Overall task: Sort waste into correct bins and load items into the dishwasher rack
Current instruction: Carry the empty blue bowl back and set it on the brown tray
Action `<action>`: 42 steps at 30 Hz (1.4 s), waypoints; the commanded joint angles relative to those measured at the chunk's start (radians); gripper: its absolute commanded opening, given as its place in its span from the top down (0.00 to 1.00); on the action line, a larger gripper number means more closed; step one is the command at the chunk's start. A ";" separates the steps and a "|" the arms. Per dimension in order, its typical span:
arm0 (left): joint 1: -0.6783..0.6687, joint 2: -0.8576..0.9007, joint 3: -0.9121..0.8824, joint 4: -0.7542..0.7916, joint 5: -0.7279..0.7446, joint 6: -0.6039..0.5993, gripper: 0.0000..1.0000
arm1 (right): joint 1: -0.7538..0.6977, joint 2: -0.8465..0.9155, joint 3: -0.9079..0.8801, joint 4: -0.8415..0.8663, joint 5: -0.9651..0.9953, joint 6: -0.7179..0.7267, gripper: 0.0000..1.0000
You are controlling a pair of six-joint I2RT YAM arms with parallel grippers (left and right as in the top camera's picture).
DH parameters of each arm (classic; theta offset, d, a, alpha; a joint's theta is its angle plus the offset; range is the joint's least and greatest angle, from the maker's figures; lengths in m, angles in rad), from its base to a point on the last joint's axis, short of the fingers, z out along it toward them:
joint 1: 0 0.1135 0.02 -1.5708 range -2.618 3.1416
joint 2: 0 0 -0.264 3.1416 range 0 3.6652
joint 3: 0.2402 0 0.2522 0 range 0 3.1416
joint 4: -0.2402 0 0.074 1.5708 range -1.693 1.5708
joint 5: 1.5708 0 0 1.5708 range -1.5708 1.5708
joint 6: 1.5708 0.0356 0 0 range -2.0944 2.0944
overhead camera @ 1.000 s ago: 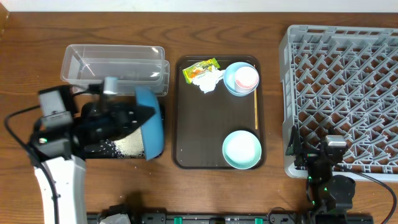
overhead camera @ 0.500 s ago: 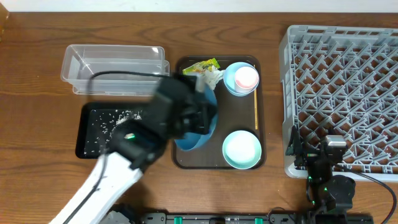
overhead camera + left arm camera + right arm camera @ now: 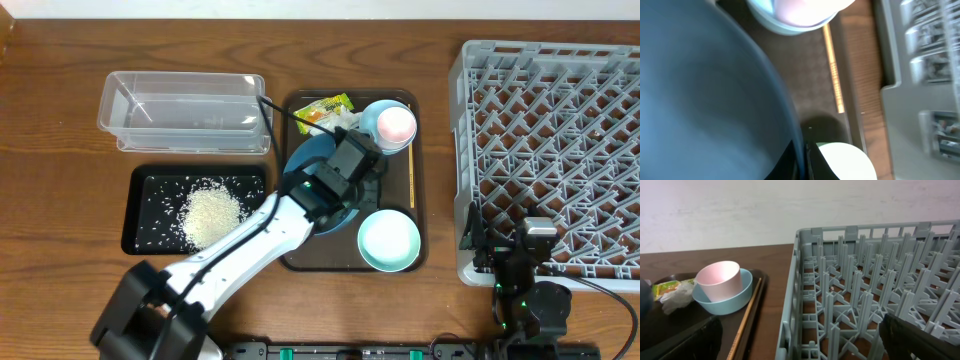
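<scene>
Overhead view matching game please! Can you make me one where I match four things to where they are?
Things:
1. loose white rice grains
2. small pink cup
3. thin wooden chopstick
4. large dark-blue bowl

Places:
A. inside the small light-blue bowl
B. gripped by the left gripper
C. piled on the flat black rectangular tray
D. lying along the right side of the brown serving tray

Pairs: 1-C, 2-A, 3-D, 4-B
</scene>
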 commanded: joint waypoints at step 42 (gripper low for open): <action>0.211 -0.461 0.025 -0.472 -0.230 -0.012 0.27 | -0.008 -0.002 -0.001 -0.004 0.000 -0.011 0.01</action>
